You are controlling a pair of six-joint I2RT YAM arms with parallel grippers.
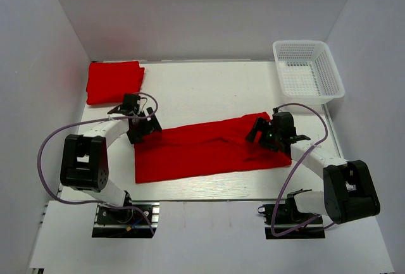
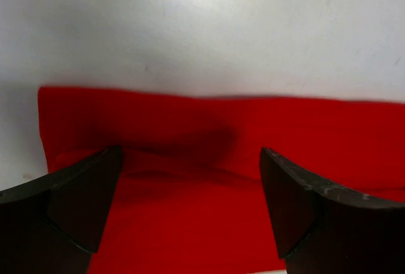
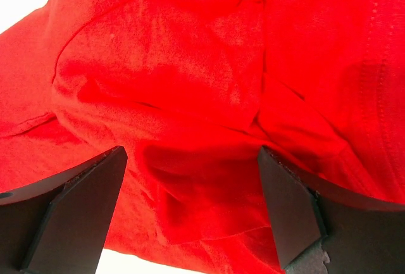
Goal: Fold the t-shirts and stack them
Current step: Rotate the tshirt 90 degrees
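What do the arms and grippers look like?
Matching pair: left arm and right arm have white links and boxy black joint housings, each trailing a looping purple cable. The left gripper and right gripper are black with two blunt wedge fingers.

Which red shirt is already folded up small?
The corner t-shirt, back left, folded into a small block. The long t-shirt lies stretched out in the middle.

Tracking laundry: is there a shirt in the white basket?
No, the basket shows only bare mesh; the folded shirt and the spread shirt lie on the table.
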